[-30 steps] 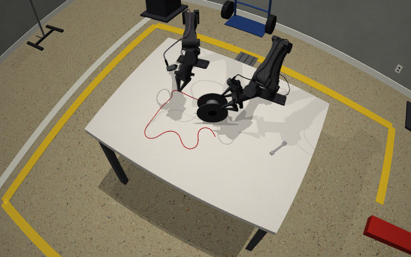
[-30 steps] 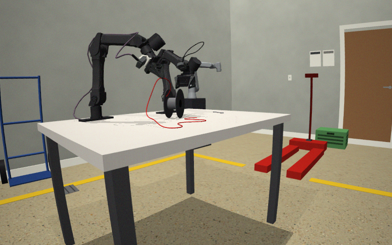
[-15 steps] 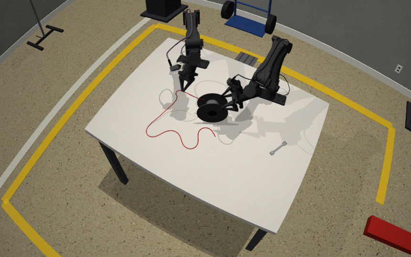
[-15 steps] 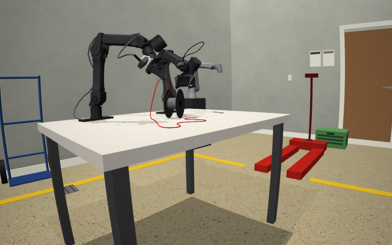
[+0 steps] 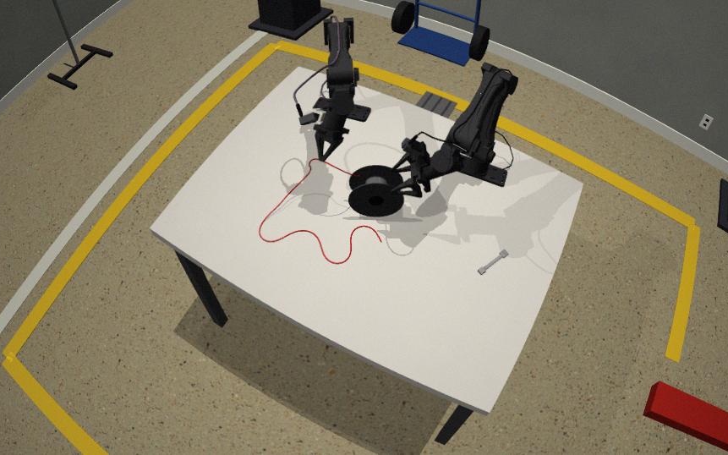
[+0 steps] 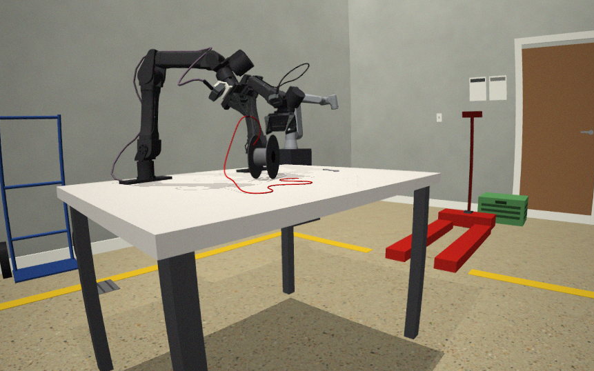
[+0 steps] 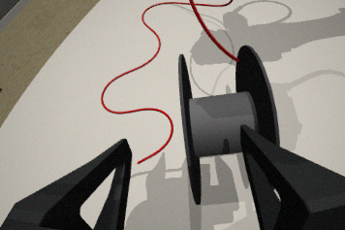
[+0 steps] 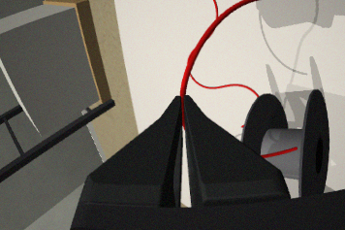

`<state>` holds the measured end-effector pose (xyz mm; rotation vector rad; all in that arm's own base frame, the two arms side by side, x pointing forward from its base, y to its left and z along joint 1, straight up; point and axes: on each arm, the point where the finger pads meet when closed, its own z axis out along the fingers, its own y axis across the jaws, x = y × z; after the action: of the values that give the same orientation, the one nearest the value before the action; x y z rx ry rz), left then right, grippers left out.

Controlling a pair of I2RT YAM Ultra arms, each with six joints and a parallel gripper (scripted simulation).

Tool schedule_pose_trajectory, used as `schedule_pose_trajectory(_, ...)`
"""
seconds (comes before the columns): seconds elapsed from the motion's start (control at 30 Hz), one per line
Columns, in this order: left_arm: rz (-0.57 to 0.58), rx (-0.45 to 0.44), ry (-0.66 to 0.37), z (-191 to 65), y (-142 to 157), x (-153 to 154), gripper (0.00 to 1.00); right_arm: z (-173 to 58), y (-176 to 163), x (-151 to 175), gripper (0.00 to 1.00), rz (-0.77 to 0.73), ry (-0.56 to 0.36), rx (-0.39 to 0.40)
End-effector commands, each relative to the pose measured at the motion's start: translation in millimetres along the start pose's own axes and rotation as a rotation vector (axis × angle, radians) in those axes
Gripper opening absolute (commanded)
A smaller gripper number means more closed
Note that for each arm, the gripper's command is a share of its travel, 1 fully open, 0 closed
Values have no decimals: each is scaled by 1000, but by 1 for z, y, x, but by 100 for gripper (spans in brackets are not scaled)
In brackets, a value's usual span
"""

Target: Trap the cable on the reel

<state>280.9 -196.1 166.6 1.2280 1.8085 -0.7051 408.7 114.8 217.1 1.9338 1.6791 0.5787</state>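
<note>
A black reel (image 5: 375, 189) (image 6: 264, 156) (image 7: 222, 120) (image 8: 283, 143) with a grey hub stands on its flange rims on the white table (image 5: 354, 316) (image 6: 197, 212). A red cable (image 5: 298, 234) (image 6: 261, 191) (image 7: 151, 49) (image 8: 206, 37) runs from a loose end by the reel up to my right gripper (image 5: 321, 157) (image 8: 182, 104). That gripper is shut on the cable and holds that part above the table, left of the reel. The rest of the cable loops over the table to a free end. My left gripper (image 5: 401, 178) (image 7: 182, 140) is open, with its fingers on either side of one flange of the reel.
A small grey dumbbell-shaped piece (image 5: 493, 262) (image 6: 331, 169) lies near the table's right edge. Both arm bases stand at the back of the table. A blue hand truck (image 6: 26, 194) and a red pallet jack (image 6: 450, 230) stand on the floor.
</note>
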Motion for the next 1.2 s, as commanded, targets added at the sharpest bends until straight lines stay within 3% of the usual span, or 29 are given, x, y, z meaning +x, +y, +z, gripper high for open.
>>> schedule_pose_trajectory(0.0,3,13,-13,-2,-3,-7,75,-16,13,3,0,3,4,-44)
schedule_pose_trajectory(0.1,1,14,-12,-2,-4,-6,75,-7,4,13,0,-34,-11,-18)
schedule_pose_trajectory(0.23,0,17,-11,-2,-5,-6,75,-17,1,24,0,-63,-4,-33)
schedule_pose_trajectory(0.43,-2,19,-10,-1,-6,-5,75,-24,11,10,0,-30,-8,-52)
schedule_pose_trajectory(0.57,-3,21,-9,-1,-7,-5,75,-11,7,10,0,-37,-27,-13)
schedule_pose_trajectory(0.87,-8,13,-7,-2,-3,-2,75,-33,15,14,0,-30,7,-59)
schedule_pose_trajectory(1.17,-9,9,-5,-2,-1,-1,75,-22,-4,38,0,-112,-9,-24)
